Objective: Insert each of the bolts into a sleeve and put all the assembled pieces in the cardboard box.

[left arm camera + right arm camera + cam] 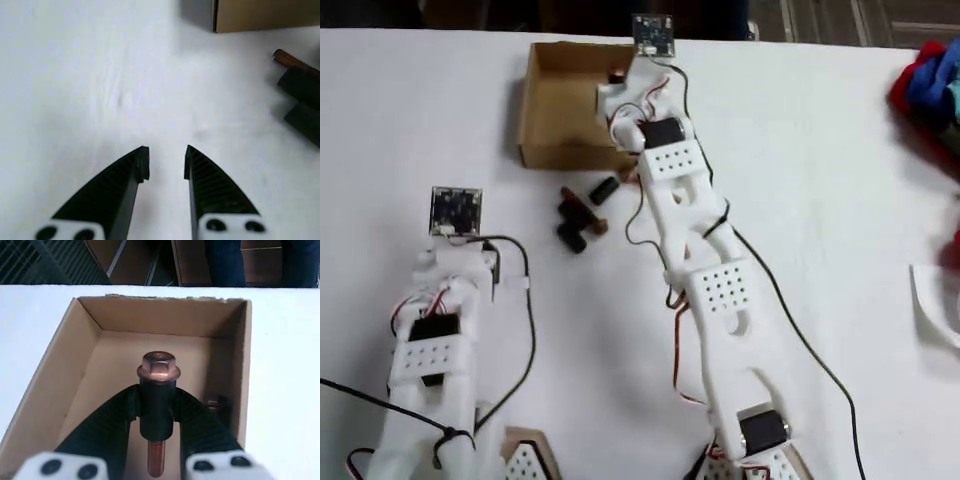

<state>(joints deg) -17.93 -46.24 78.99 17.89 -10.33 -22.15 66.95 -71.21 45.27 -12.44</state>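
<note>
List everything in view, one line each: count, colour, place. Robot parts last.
table: one, white, under everything.
cardboard box: one, brown, far side of the table, open top.
held assembly: one, copper bolt in black sleeve, above the box floor.
boxed piece: one, dark with copper head, on the box floor by a wall.
loose sleeves: about three, black, on the table beside the box.
loose bolts: copper, among the sleeves; count unclear.
cloth: red and blue heap, table's right edge.
left tool: one, black, open, over bare table.
right tool: one, black, shut on the held assembly.
</note>
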